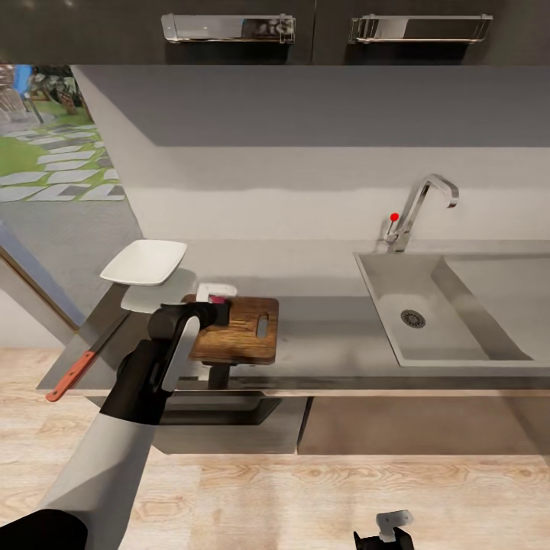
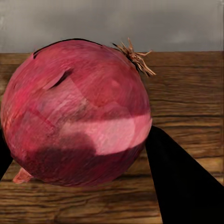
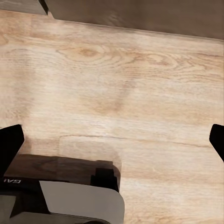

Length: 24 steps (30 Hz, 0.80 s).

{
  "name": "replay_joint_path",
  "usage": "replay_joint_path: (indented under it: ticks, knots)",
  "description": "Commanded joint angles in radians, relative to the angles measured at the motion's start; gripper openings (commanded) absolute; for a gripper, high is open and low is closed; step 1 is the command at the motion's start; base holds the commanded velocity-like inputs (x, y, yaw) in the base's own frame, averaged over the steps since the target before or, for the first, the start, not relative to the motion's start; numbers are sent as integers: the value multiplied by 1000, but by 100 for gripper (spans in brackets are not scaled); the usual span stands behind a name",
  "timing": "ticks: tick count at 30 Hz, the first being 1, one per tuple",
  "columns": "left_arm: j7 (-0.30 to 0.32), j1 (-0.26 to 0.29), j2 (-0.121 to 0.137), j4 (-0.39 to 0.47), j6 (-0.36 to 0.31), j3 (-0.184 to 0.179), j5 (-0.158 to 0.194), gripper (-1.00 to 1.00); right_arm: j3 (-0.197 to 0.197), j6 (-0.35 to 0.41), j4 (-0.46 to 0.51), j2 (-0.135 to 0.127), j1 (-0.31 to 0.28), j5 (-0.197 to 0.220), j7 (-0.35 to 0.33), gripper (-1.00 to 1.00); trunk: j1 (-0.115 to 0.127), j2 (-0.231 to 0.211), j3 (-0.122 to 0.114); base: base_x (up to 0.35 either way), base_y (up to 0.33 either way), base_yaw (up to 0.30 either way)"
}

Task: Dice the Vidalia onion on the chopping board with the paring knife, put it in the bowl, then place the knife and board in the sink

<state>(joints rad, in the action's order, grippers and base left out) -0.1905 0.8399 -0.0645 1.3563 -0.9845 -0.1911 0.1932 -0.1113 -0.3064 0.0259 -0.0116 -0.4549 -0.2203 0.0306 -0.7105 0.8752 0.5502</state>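
My left gripper (image 1: 216, 312) sits over the far-left part of the board (image 1: 248, 330), its fingers (image 2: 184, 186) clamped on the onion (image 2: 77, 112) (red-skinned, dry root tuft showing), which I see just above the wood grain in the wrist view. The bowl (image 1: 143, 262) stands on the counter (image 1: 328, 336) just left of the board, the knife (image 1: 84, 363) lies at the counter's left end, handle overhanging the edge. The sink (image 1: 439, 317) is well off to the right. My right gripper (image 3: 112, 140) hangs low over the floor (image 3: 121, 79), fingertips wide apart
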Motion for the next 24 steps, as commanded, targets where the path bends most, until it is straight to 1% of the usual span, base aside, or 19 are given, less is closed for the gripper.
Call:
replay_joint_path:
  ticks: [1, 5, 8, 10, 13, 24]
  knots:
    - [-9, 1, 0, 6, -3, -1, 11, -100, -8, -3, -1, 2, -1, -11, 3, 100, 0, 1, 1, 0, 0, 0]
    - [-10, 1, 0, 25, 0, -1, 11, -100, -8, -5, -2, 1, -1, -10, 3, 100, 0, 1, 1, 0, 0, 0]
    - [-11, 1, 0, 42, 18, -2, 11, -100, -6, -22, -3, -16, -1, -10, 3, 100, 0, 1, 1, 0, 0, 0]
    - [-12, 1, 0, 53, 30, -2, 11, -100, -6, -33, -3, -22, -1, -10, 3, 100, 0, 1, 1, 0, 0, 0]
    - [-12, 1, 0, 70, 47, -2, 11, -100, -5, -43, -3, -24, -1, -10, 3, 100, 0, 1, 1, 0, 0, 0]
    - [-12, 1, 1, 91, 52, -3, 11, -100, -5, -45, -3, -26, -1, -10, 3, 100, 0, 1, 1, 0, 0, 0]
